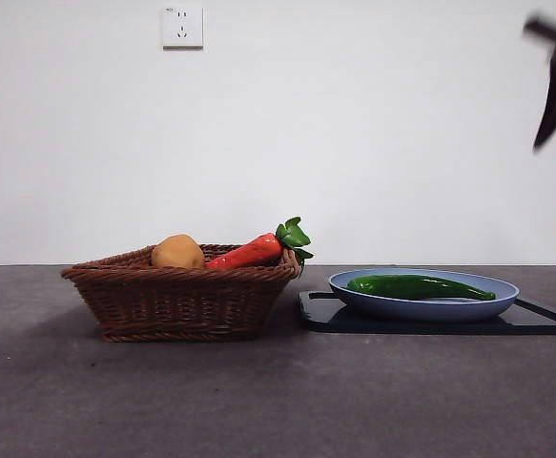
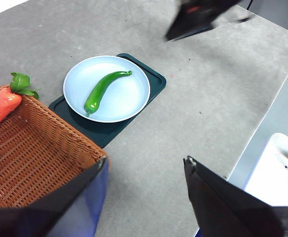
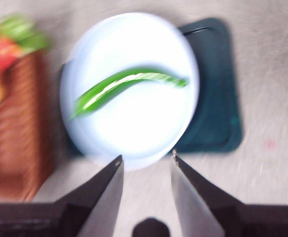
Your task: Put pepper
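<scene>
- Possible slip on a grasp: glossy, slim pepper [image 2: 102, 90] on a smooth plate [image 2: 129, 106], likely to roll or skid out if pinched off-centre or along its length.
- Possible knock of plate on tray [image 2: 151, 79], or of the basket [image 2: 40, 158] just beside it.
- Lies flat in the plate, alone; long axis across the plate, gently curved, pointed tip away from the basket in the front view.
- Right gripper [image 3: 146, 159] above the plate's edge, jaws parted, empty.
- Left gripper [image 2: 144, 165] over the basket corner, jaws half open, empty.

one pepper [image 1: 419, 285], one carrot [image 1: 249, 252], one potato [image 1: 177, 252], one basket [image 1: 177, 301], one plate [image 1: 422, 304], one tray [image 1: 545, 320].
</scene>
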Robot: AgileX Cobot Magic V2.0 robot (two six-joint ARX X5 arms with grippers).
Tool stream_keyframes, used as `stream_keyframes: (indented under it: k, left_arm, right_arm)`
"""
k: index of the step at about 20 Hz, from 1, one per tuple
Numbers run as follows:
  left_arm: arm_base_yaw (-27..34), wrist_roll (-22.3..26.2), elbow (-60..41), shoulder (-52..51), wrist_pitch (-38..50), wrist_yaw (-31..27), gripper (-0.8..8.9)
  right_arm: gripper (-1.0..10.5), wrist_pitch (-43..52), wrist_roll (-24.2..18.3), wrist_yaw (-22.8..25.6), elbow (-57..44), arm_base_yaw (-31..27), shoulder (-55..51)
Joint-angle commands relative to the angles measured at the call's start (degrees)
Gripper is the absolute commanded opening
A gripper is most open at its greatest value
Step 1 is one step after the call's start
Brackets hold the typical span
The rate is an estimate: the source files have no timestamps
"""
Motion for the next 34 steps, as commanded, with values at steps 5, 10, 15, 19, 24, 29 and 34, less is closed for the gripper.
stream_keyframes:
  k: [5,10,15,19,24,29,34]
  left_arm:
    - [-0.5,0.0,0.9,0.4,0.3,0.0,2.70]
    - [-0.5,0.0,0.9,0.4,-0.2,0.1,2.15]
    - [-0.5,0.0,0.9,0.4,-0.4,0.1,0.06]
    - [-0.5,0.0,0.9,0.4,-0.4,0.1,0.08]
    - [-0.5,0.0,0.9,0.4,-0.3,0.1,0.08]
    - [-0.5,0.3,0.9,0.4,-0.1,-0.4,0.08]
    - [2.7,7.8,0.9,-0.1,1.5,-9.4,0.08]
  right_arm:
    - [1.7,-13.5,-6.2,-2.5,1.1,6.3,-23.1]
    - [1.0,-27.4,-9.8,-2.5,1.1,11.4,-33.6]
    - [0.1,-29.8,-12.4,-2.5,1.1,12.1,-34.8]
    - [0.1,-29.6,-9.9,-2.5,1.1,12.1,-34.3]
    - [0.1,-29.4,-10.1,-2.3,1.1,12.0,-34.2]
    - [0.1,-29.4,-10.1,-2.3,1.1,12.0,-34.1]
    - [0.1,-29.3,-10.1,-2.3,1.1,12.0,-34.0]
